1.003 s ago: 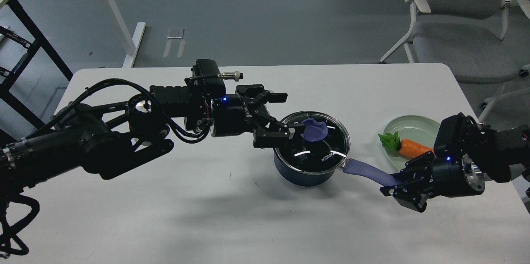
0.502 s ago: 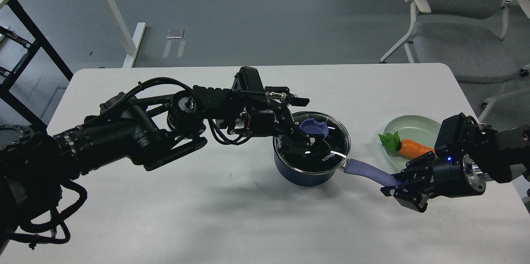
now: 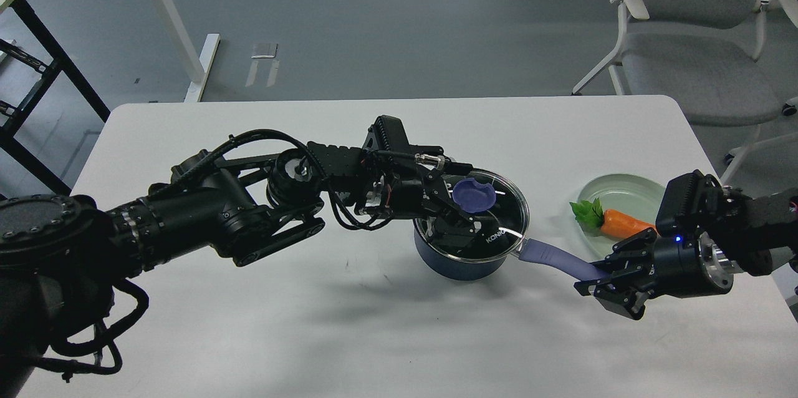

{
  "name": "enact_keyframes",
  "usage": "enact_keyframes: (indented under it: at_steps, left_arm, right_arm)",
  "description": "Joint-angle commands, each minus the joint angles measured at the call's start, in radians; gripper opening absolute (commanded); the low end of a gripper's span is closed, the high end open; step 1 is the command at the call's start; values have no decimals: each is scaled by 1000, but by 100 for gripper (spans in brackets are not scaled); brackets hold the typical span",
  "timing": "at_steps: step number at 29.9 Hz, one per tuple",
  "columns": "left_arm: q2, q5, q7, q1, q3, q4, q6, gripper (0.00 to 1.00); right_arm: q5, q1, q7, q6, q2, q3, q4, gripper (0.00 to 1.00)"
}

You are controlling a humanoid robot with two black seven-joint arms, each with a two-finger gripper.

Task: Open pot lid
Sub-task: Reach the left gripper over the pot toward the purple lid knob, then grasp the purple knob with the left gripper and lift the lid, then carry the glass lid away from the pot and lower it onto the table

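The navy-blue pot (image 3: 461,264) stands mid-table with the glass lid (image 3: 505,223) resting on it. The lid's purple-blue knob (image 3: 475,194) shows in full. My left gripper (image 3: 458,218) reaches in from the left over the lid's left half, right at the knob. Its dark fingers blend into the dark lid, but the jaws stand wide open; I cannot tell whether they touch the knob. My right gripper (image 3: 603,278) is shut on the end of the pot's long purple-blue handle (image 3: 552,257), low over the table.
A pale green glass plate (image 3: 623,188) with a toy carrot (image 3: 620,223) lies right of the pot, just behind my right gripper. A grey chair (image 3: 698,42) stands beyond the white table's (image 3: 312,335) far right corner. Desk legs stand on the floor at far left.
My left arm swung right and extended, bringing its gripper from beside the pot's left rim onto the lid at the knob. The right gripper, pot and lid stayed in place.
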Motion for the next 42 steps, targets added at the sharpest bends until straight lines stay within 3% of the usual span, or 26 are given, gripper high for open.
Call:
enact_keyframes:
  at_steps: [1,13,15,19,30,42]
  left_arm:
    - [-26,3,0,-1,1,41,4,99]
    - [-50,3,0,-1,17,78,20,95]
    - [-50,4,0,-1,17,78,20,83]
    - [-51,4,0,-1,19,78,27,41]
    - [-20,-6,0,-27,11,4,60,36]
    - [429,-98,0,-34,17,-220,66,37]
  right_arm:
    - [0,-2,0,0,-2,0,2,34]
    - [2,-3,0,0,-3,0,2,35]
    - [2,-3,0,0,-3,0,2,35]
    - [2,-3,0,0,-3,0,2,35]
    - [3,-5,0,0,-5,0,2,35]
    - [3,-5,0,-8,-12,1,3,35]
